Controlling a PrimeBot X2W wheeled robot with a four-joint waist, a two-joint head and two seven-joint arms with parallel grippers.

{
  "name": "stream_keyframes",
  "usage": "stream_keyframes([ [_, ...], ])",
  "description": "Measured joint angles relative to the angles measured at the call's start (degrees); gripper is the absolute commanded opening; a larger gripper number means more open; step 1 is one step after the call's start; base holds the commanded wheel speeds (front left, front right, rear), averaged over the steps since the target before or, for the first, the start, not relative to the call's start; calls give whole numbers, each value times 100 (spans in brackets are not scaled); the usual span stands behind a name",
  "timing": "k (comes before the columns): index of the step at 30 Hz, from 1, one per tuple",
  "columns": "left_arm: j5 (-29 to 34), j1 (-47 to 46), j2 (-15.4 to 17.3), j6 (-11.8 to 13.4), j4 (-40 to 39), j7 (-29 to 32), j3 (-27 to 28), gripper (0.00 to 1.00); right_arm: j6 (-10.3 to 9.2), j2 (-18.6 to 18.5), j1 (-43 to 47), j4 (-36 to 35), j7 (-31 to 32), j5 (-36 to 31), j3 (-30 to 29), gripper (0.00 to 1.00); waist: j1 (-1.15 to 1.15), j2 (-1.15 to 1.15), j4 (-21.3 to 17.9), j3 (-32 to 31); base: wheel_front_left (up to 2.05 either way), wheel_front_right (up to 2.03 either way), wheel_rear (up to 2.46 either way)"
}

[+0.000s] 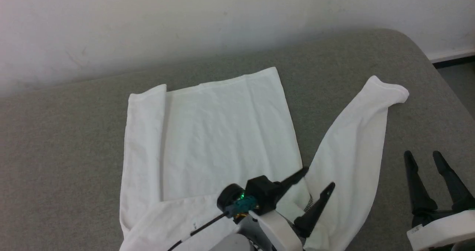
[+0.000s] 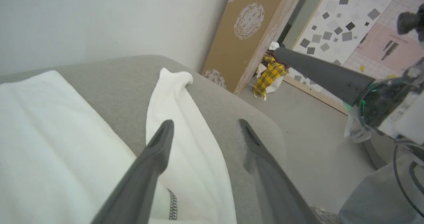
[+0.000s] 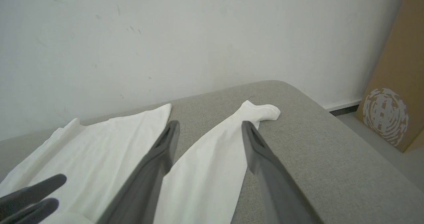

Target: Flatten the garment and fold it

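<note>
Clearly parted, the jaws of the left gripper (image 1: 319, 178) hold nothing. Its fingers point out over the spot where the right sleeve (image 1: 356, 132) leaves the body of the garment (image 1: 222, 132); the left wrist view shows one finger above the sleeve and the other above bare grey cloth. A short run of dark zigzag stitching (image 1: 308, 204) shows just beside them. The right gripper (image 1: 422, 154) is likewise spread and empty, off the shirt, over the table (image 1: 55, 132) to the right of the sleeve.

The garment lies flat across the middle of the grey padded table. Its far hem is straight and lies near the wall (image 1: 185, 21). A folded band of cloth (image 1: 144, 132) runs down its left edge. The right sleeve angles away toward the table's rounded far right corner, with its cuff near that corner. A wedge of grey shows between sleeve and body.

Wide bare surface lies to the left of the shirt, with less to the right. Past the right edge the floor (image 2: 314, 134) drops away, with a brown board (image 2: 248, 28) leaning by the wall.
</note>
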Motion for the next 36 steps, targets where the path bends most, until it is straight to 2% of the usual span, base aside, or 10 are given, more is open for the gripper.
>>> stream_keyframes([
  [3,121,-3,163,200,-177,-493,294,100,0,-27,15,-32,29,-20,13,100,0,0,89,-97,0,0,0],
  [7,275,21,514,565,-321,-780,877,100,0,-47,40,-81,58,-46,22,100,-1,0,207,-200,0,0,0],
  [12,366,329,861,899,-635,-847,1834,100,0,-103,50,-91,65,-77,42,100,0,0,341,-265,0,0,0],
  [17,557,957,1155,1114,-1036,-853,2891,100,0,-158,62,-82,53,-115,70,100,0,0,473,-300,0,0,0],
  [23,769,1781,1282,1343,-1438,-853,3913,100,0,-247,54,103,-11,-162,19,100,0,0,662,-315,0,0,0],
  [28,870,2186,1317,1329,-1705,-853,4378,100,0,-554,-133,733,101,-11,-244,100,0,0,842,-250,0,0,0],
  [36,1055,2266,1251,1100,-1938,-853,4581,100,0,-1428,-1212,2601,887,1089,-758,100,0,0,1046,109,0,0,0],
])
